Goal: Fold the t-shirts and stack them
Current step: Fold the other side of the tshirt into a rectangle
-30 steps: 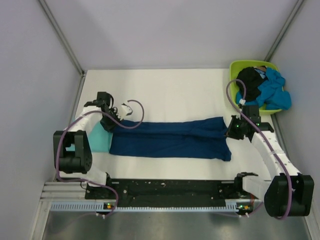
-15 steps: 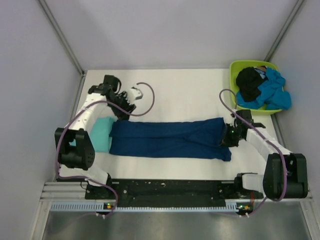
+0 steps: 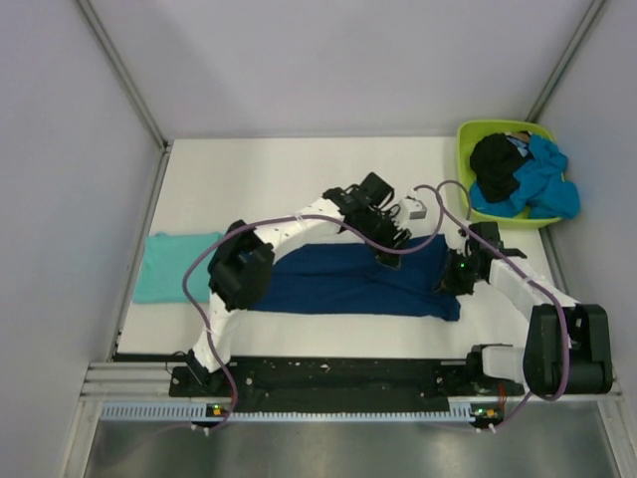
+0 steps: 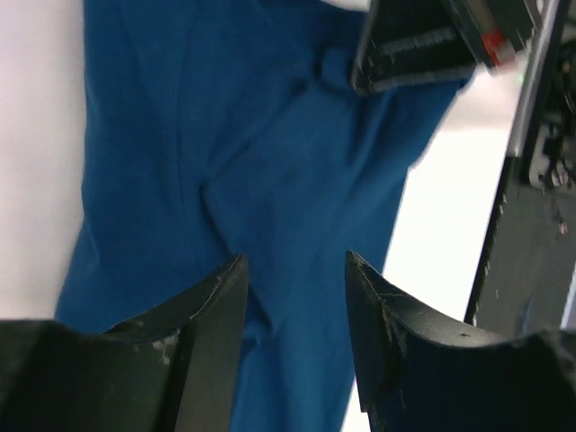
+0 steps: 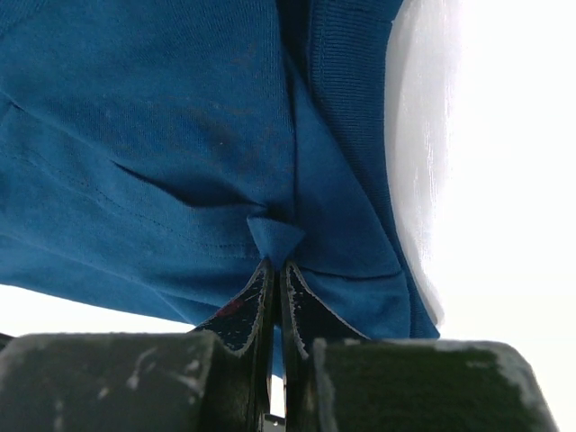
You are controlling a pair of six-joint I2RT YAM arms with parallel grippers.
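A dark navy t-shirt (image 3: pixel 338 284) lies folded into a long strip across the table's front half. My right gripper (image 3: pixel 453 279) is at the strip's right end, shut on a small pinched fold of the cloth (image 5: pixel 274 236). My left gripper (image 3: pixel 390 257) has reached across to that same end and hovers open above the shirt (image 4: pixel 270 135), with nothing between its fingers (image 4: pixel 216 306). In the left wrist view the right gripper (image 4: pixel 423 45) shows just beyond. A light teal t-shirt (image 3: pixel 179 267) lies folded at the table's left edge.
A lime-green tub (image 3: pixel 466 134) stands at the back right, holding a black tee (image 3: pixel 495 164) and a bright blue tee (image 3: pixel 542 184). The left arm stretches diagonally over the navy shirt. Grey walls close in on both sides.
The left gripper let go of the shirt's left end, opened, and swung right across the table to the right end. The right gripper stayed shut on the cloth.
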